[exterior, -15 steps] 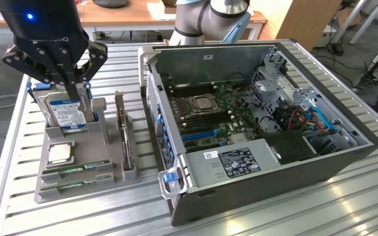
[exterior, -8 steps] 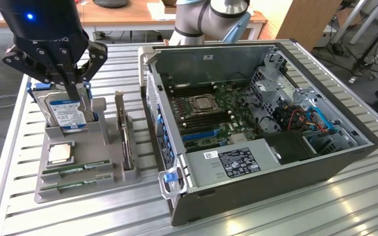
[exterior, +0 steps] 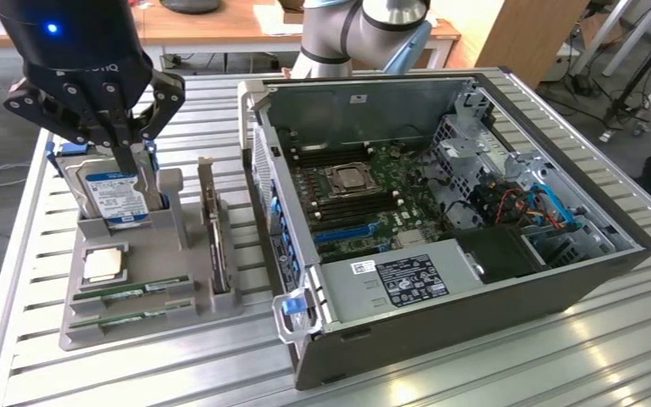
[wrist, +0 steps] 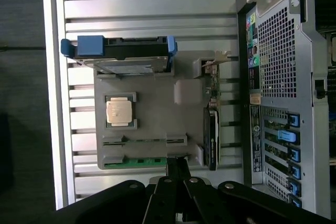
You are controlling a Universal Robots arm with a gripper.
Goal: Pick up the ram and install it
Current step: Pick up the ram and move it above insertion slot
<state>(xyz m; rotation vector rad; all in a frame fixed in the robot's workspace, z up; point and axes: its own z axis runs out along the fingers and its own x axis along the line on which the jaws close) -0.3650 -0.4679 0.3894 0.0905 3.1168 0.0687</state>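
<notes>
The gripper [exterior: 131,163], in the upper left of the exterior view, is big and black, with a small blue light, pale letters and shiny round screws. The arm [exterior: 359,30] at the top is round and silver-grey.

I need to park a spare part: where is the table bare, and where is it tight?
The bare slatted table lies nearest the exterior camera, bordered by the grey tray and the open computer case. Crowded: the narrow strip between tray and case, and the tray itself, which is full of parts.
</notes>
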